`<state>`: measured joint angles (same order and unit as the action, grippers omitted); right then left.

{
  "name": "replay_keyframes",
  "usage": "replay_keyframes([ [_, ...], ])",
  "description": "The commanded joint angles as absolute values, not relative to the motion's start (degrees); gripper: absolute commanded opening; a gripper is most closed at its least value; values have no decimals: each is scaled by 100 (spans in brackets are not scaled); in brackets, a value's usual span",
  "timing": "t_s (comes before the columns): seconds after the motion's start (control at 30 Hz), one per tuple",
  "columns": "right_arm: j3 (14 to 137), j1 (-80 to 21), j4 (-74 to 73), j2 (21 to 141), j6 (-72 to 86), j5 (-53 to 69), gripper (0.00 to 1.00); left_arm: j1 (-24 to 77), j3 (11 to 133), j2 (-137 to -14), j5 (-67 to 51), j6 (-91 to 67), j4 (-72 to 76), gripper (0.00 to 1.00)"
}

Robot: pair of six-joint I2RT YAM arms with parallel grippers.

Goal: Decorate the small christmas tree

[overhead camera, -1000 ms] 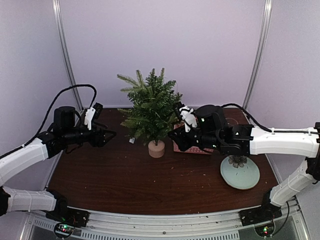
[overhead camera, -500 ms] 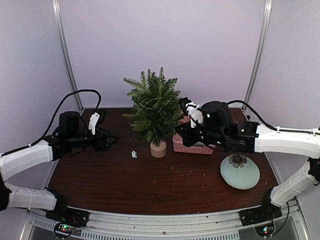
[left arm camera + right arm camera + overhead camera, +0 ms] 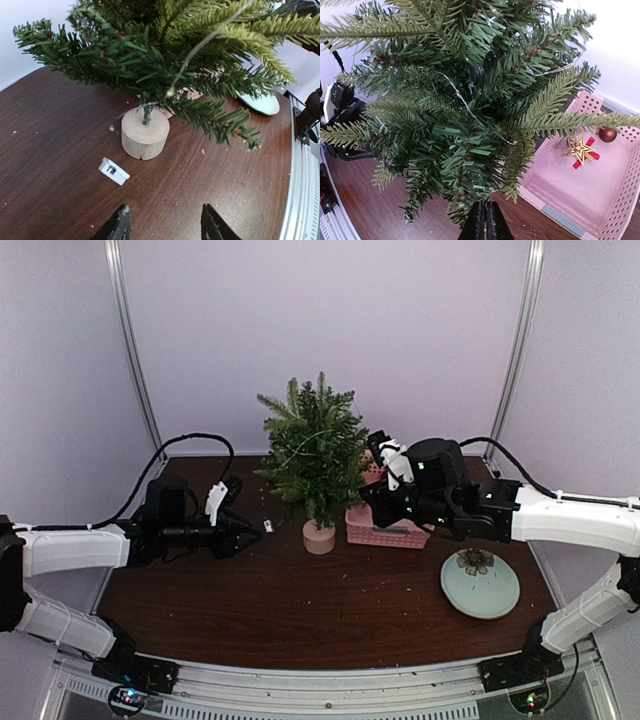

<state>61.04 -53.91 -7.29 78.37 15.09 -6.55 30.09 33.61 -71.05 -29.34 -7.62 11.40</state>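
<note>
Green needles fill most of the right wrist view and the upper part of the left one. The small christmas tree (image 3: 315,450) stands upright at the back middle of the brown table (image 3: 300,615), on its round pale wooden stump (image 3: 145,132). A thin pale wire (image 3: 462,100) runs among the branches.

Just to the right of the tree is the pink basket (image 3: 388,530), very close to the stump (from above I cannot tell if they touch). Inside it lie a gold star with a red ribbon (image 3: 581,149) and a dark red ball (image 3: 608,134). Further right of the tree, and nearer to the front edge, sits a pale green plate (image 3: 500,602) with a small dark ornament (image 3: 477,561) on it, too small to name. Left of the stump, near it but apart, a small white piece (image 3: 114,171) lies on the table.

The left gripper (image 3: 165,227) is low over the table on the left of the tree and points toward the stump. Its fingers are moderately apart, with nothing between them. The right gripper (image 3: 485,222) is at the right side of the tree, up by the branches and above the basket. Its fingers are pressed together, and I see nothing held between them.
</note>
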Motion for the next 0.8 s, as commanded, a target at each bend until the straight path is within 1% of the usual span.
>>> replay_keyframes([
  [0.0, 6243, -5273, -870, 7708, 1450, -940, 0, 3119, 3307, -7402, -2742, -782, 2003, 46],
  [0.47, 6309, -5002, -949, 7712, 1372, -855, 0, 3393, 3682, -8676, -2685, -839, 3129, 36],
  [0.77, 6397, -4983, -787, 7819, 1254, -261, 0, 3393, 3843, -8860, -2663, -854, 3402, 37],
])
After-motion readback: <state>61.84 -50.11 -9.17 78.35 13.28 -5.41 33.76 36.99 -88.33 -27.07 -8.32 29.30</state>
